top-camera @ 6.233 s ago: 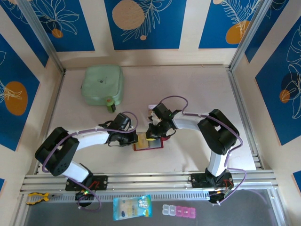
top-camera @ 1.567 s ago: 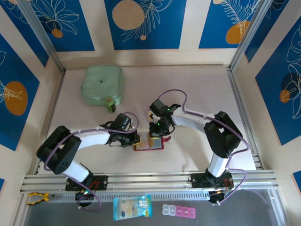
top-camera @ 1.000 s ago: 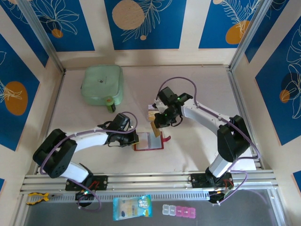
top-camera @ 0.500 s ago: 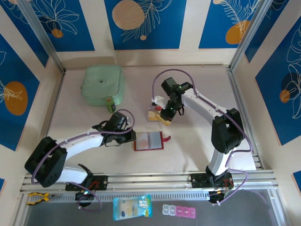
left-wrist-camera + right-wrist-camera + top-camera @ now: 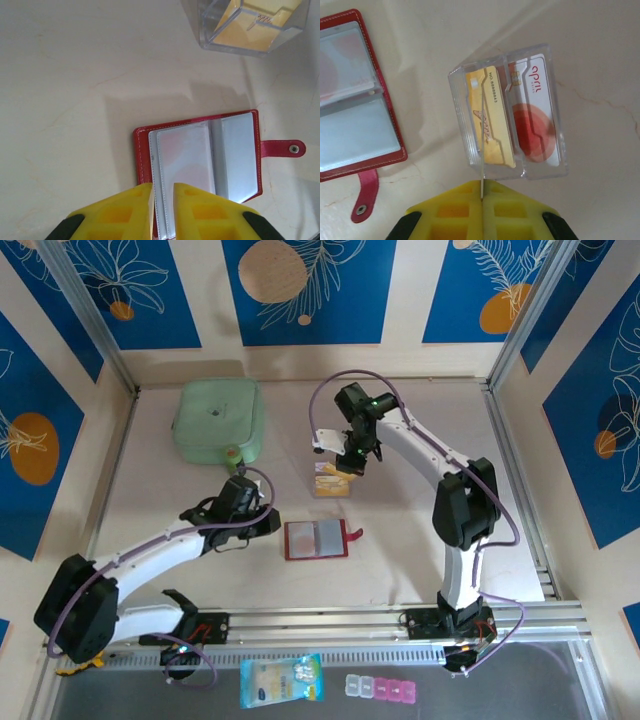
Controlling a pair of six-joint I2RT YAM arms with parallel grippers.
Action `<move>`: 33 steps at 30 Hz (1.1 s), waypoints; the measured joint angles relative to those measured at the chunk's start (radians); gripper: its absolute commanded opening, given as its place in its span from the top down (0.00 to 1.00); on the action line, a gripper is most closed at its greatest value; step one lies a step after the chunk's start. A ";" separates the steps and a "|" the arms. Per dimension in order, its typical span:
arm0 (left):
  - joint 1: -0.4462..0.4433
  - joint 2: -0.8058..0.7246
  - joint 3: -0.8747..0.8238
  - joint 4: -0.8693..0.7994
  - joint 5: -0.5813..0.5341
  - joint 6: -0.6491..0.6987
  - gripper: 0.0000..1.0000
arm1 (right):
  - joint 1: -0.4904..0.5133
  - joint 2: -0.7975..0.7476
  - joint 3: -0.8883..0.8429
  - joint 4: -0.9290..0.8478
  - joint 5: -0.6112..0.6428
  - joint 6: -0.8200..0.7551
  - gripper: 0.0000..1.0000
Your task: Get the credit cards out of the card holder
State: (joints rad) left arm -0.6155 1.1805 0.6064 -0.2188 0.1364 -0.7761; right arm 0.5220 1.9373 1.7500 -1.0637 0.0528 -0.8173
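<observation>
Right hand [image 5: 482,197]: my fingers are pinched on a thin card edge, right over the clear plastic box [image 5: 507,112].
Credit cards: a yellow card [image 5: 490,117] and a red-and-white card [image 5: 532,117] stand in that box, just ahead of my fingertips.
Card holder [image 5: 200,167]: it's lying open on the desk [image 5: 65,85], just ahead of my left hand.
Left hand [image 5: 162,207]: slightly parted, gripping nothing, fingertips at the holder's near edge.

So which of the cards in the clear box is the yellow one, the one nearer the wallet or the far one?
The nearer one: the yellow-orange card stands on the card holder side; the white card with the red circle is beyond it.
</observation>
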 measured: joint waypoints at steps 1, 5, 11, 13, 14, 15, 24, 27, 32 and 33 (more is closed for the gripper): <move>0.002 -0.010 0.000 -0.004 -0.004 0.000 0.79 | 0.000 0.017 0.017 -0.006 0.000 -0.011 1.00; 0.005 -0.025 -0.001 -0.008 -0.012 0.000 0.79 | 0.000 0.069 0.057 -0.016 0.000 -0.045 1.00; 0.005 -0.026 -0.024 -0.010 -0.011 -0.008 0.79 | 0.000 0.106 0.068 -0.026 -0.001 -0.073 1.00; 0.005 -0.026 -0.026 -0.011 -0.011 -0.011 0.79 | 0.000 0.117 0.068 -0.025 -0.003 -0.078 0.98; 0.005 -0.026 -0.026 -0.011 -0.011 -0.011 0.79 | 0.000 0.124 0.068 -0.025 -0.004 -0.082 0.97; 0.005 -0.026 -0.026 -0.011 -0.011 -0.011 0.79 | 0.000 0.129 0.068 -0.024 -0.004 -0.084 0.95; 0.005 -0.026 -0.026 -0.027 -0.011 -0.011 0.79 | 0.000 0.148 0.068 -0.021 -0.007 -0.092 0.84; 0.005 -0.026 -0.026 -0.031 -0.011 -0.011 0.79 | 0.000 0.148 0.068 -0.020 -0.007 -0.091 0.84; 0.005 -0.016 -0.026 -0.027 0.003 -0.011 0.80 | 0.001 0.130 0.052 0.006 -0.008 -0.054 0.86; 0.005 -0.010 -0.026 -0.026 0.010 -0.011 0.81 | 0.001 0.117 0.042 0.015 -0.011 -0.037 0.87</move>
State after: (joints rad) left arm -0.6102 1.1709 0.5804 -0.2451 0.1459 -0.7868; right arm 0.5232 2.0544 1.7916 -1.0489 0.0414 -0.8539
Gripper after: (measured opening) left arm 0.200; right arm 0.140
